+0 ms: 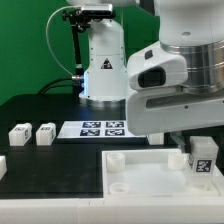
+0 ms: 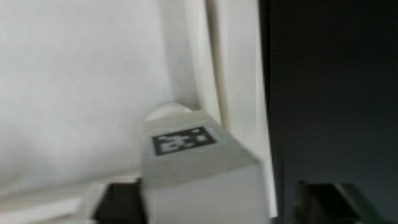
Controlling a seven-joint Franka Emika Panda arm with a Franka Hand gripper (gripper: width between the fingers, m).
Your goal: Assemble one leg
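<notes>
My gripper (image 1: 197, 152) hangs low over the exterior view's right end of the large white tray (image 1: 150, 178). It is closing on one leg (image 1: 203, 156), a small white block with a marker tag on its face. In the wrist view the leg (image 2: 199, 165) stands between the two dark fingers (image 2: 121, 202), tag visible, pointing at the tray's raised rim (image 2: 228, 70) near a corner. I cannot tell whether the leg touches the tray. Two more legs (image 1: 18, 133) (image 1: 45, 133) lie on the black table at the exterior view's left.
The marker board (image 1: 103, 128) lies behind the tray, in front of the arm's white base (image 1: 100, 70). Another white part (image 1: 2, 165) shows at the exterior view's far left edge. Black table (image 2: 338, 80) lies just beyond the tray's rim.
</notes>
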